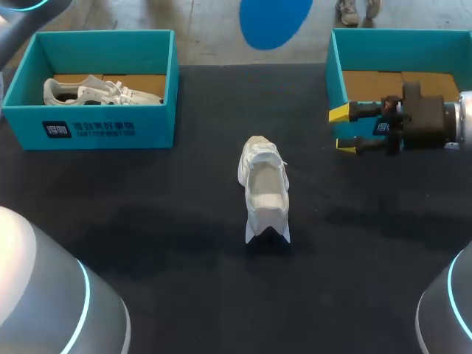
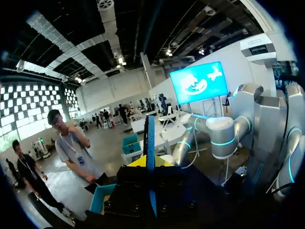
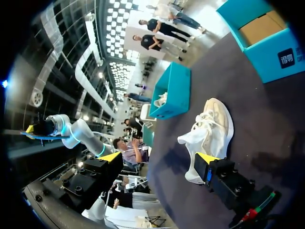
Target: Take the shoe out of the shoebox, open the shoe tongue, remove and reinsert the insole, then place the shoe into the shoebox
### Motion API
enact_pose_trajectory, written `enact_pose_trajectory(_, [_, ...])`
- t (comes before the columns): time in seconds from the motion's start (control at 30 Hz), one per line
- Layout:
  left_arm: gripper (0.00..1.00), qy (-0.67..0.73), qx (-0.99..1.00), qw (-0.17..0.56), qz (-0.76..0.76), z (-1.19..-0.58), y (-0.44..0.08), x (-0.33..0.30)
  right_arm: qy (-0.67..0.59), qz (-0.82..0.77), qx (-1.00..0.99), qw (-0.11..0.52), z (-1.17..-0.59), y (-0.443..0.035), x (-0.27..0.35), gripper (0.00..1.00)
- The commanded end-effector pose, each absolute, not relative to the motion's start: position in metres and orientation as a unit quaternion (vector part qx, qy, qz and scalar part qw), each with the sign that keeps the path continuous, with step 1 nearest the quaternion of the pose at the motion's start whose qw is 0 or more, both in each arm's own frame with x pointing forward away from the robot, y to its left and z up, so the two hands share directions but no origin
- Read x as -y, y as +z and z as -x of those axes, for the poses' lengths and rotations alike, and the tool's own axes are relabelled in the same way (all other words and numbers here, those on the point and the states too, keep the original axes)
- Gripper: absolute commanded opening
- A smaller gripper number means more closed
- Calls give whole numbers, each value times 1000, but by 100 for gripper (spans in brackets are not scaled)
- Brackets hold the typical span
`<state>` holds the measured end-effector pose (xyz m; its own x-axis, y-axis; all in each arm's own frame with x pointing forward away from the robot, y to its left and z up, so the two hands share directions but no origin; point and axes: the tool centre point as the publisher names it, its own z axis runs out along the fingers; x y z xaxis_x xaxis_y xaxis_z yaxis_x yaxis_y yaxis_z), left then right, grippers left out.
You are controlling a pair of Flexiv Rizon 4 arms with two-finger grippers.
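A white shoe [image 1: 264, 190] stands on the black table [image 1: 162, 243] near the middle, laces toward the far side and its mouth wide open. The right wrist view has the shoe [image 3: 212, 128] ahead of my right gripper [image 3: 159, 157]. In the head view my right gripper [image 1: 343, 130] hangs open and empty to the right of the shoe, in front of the empty teal shoebox [image 1: 335, 81]. My left gripper [image 2: 148, 161] is shut on a thin, flat blue thing and points up into the room; its arm [image 3: 64, 128] is raised high at the left.
A second teal shoebox [image 1: 103, 129] at the back left holds another white shoe [image 1: 99, 91]. My arms' rounded bases fill the near corners [image 1: 44, 295] [image 1: 450, 310]. Bare table lies around the shoe.
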<state>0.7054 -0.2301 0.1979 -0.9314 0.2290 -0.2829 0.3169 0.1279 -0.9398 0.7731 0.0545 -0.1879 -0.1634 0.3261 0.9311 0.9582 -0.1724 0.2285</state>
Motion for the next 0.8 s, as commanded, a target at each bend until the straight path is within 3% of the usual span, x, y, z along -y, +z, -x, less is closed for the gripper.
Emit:
enact_pose_trajectory(0.03, [0,-551,-624,306,-461,-700,187,231,-513,569,564,307,-773,-188,-56,100])
enact_pose_trajectory(0.37, [0,-496,-533,410,-548,-697,172,231,-513,569,564,307,-773,-188,-56,100])
enact_pose_trajectory(0.8, [0,-465,-488,454,-583,-701,153,229,-513,569,564,307,-773,-188,-56,100])
